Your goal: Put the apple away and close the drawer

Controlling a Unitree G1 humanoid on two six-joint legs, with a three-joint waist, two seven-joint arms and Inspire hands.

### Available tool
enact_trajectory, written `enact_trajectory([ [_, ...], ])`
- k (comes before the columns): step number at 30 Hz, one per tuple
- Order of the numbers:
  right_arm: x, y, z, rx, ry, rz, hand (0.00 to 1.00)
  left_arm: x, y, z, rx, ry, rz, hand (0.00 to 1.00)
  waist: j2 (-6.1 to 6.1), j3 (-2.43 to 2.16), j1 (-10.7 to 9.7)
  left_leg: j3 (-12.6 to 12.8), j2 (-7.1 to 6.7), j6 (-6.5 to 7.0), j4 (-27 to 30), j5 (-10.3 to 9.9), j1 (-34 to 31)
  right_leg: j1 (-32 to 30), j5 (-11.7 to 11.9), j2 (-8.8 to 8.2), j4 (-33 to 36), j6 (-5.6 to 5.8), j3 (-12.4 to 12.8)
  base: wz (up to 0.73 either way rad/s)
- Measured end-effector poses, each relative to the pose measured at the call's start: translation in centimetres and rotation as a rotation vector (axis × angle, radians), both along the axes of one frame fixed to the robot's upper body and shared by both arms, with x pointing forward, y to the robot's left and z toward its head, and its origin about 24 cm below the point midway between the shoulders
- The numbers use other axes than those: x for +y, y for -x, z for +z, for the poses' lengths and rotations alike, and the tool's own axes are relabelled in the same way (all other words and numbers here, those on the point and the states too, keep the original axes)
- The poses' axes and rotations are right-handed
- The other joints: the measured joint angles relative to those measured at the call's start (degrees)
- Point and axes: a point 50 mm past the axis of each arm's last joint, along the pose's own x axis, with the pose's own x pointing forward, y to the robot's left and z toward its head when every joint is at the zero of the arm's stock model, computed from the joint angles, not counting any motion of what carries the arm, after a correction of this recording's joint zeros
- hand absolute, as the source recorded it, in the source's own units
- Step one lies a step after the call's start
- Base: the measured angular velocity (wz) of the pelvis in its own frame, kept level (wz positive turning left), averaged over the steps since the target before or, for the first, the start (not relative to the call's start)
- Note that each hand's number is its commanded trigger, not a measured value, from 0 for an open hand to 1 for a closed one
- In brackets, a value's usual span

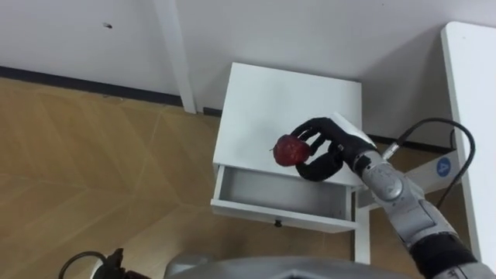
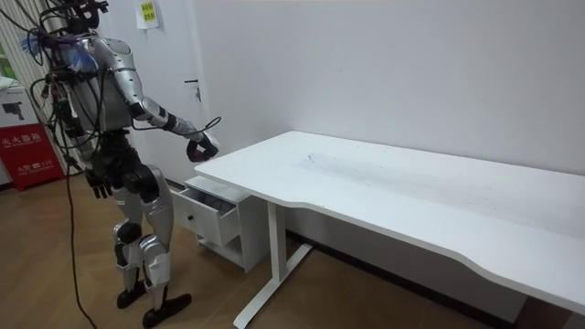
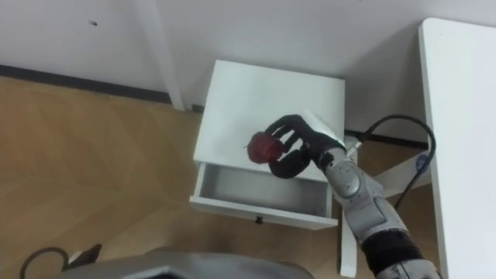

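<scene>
A red apple [image 1: 289, 150] is held in my right hand [image 1: 329, 149], whose dark fingers curl round it above the front edge of the small white cabinet's top [image 1: 263, 101]. Just below it the cabinet's drawer [image 1: 283, 195] stands pulled out, its pale inside bare. In the right eye view the apple [image 3: 263, 146] and the right hand [image 3: 298, 143] hang over the open drawer [image 3: 260, 194]. From the room view I stand in front of the cabinet with my right hand [image 2: 203, 146] reaching over the drawer [image 2: 208, 208], and my left hand [image 2: 99, 187] hangs at my side.
A large white desk [image 2: 411, 196] stands close on my right, its edge [image 1: 469, 116] beside the cabinet. A white wall with a dark skirting [image 1: 77, 81] runs behind. Wooden floor [image 1: 93, 170] lies to the left. A red box [image 2: 23, 142] stands behind me.
</scene>
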Motion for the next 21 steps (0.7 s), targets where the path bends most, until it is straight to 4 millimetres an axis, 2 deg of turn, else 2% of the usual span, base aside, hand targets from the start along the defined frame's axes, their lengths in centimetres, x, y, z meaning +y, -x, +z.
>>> enact_trajectory([
  [1,-0.2,0.3,-0.5,0.020,0.003,-0.004,0.00,-0.1,0.0,0.0,0.001,0.003,0.001,0.00,0.15,0.00,-0.22,0.00,0.00,0.00,0.03,0.00,0.00,0.02,0.00,0.01,-0.01,0.00,0.00,0.00],
  [2,-0.3,0.6,-0.9,0.038,0.009,-0.009,0.00,-0.1,0.0,0.0,0.001,0.004,0.001,0.00,0.28,-0.09,-0.21,-0.01,0.00,0.00,0.03,0.00,0.00,0.05,0.00,0.01,-0.01,0.00,0.01,0.00],
  [3,-0.6,1.1,-1.6,0.078,0.027,-0.018,0.00,-0.3,0.0,-0.1,0.001,0.007,0.000,0.00,0.18,-0.40,-0.18,-0.02,0.00,0.00,0.02,0.00,0.02,0.07,0.00,0.00,0.01,0.00,0.05,0.00],
  [6,-0.8,1.7,-2.3,0.114,0.044,-0.022,0.00,-0.4,0.2,-0.1,0.007,0.010,-0.002,0.00,0.55,-0.17,-0.24,0.05,0.01,0.00,0.03,0.00,-0.05,-0.04,0.00,0.02,0.00,0.00,0.06,-0.02],
  [21,-0.7,2.0,-2.5,0.133,0.036,-0.014,0.00,-0.9,0.1,-0.2,0.008,0.030,-0.013,0.00,0.53,-0.31,-0.34,0.29,0.04,-0.01,0.15,0.00,0.00,-0.02,0.00,0.04,0.00,0.00,0.10,0.00],
])
